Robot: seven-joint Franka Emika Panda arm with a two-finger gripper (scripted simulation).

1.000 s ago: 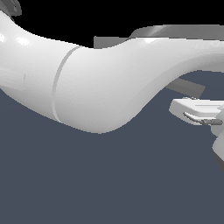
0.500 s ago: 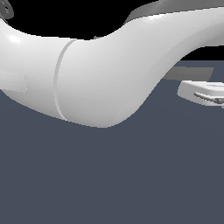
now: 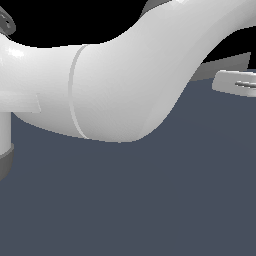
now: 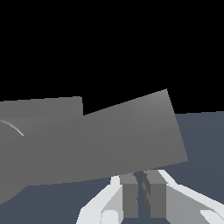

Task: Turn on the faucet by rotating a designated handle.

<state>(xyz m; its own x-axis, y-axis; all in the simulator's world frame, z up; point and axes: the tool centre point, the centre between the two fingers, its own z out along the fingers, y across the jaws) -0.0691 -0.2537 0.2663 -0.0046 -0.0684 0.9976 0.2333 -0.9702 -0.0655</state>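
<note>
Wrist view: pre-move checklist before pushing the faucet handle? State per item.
1. Gripper shut: ok, the grey pads sit nearly together with nothing between them.
2. Faucet in sight: ok, its flat grey plate fills the wrist view just beyond the fingertips.
3. Handle located: cannot tell, no curved bar is clearly distinguishable in either view.
4. Contact with the faucet: cannot tell, the fingertips look close but the gap is unreadable.
5. Exterior view usable: not ok, the white arm blocks most of it.

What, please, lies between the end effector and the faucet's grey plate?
Nothing: in the wrist view the end effector, fingers nearly together, sits just short of the plate.
</note>
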